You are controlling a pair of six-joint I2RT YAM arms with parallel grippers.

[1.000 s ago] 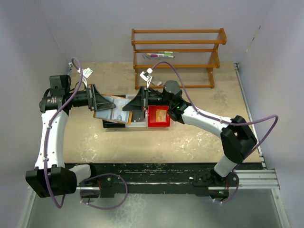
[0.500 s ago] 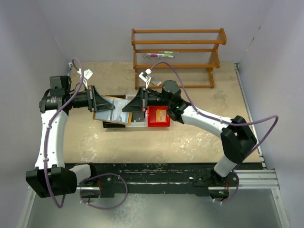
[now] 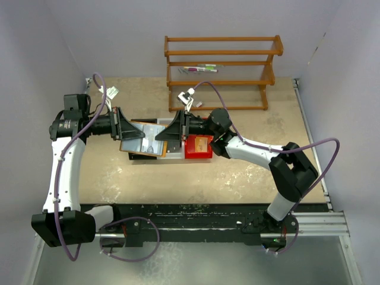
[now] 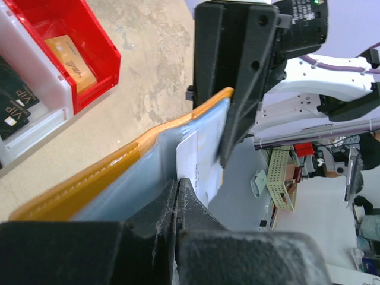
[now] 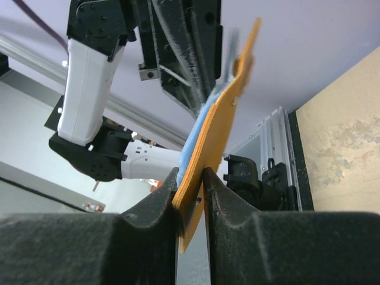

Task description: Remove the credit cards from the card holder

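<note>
Over beige tabletop (image 3: 237, 172), left fingers (image 4: 205, 222) pinch pale credit card (image 4: 189, 155), right fingers (image 5: 231, 196) slightly open around card holder (image 5: 219, 130); best draw card straight out

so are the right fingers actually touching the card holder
Touching. The right wrist view shows the orange flap of the card holder between the right fingers, one inner face against it with a gap at the other.
</note>
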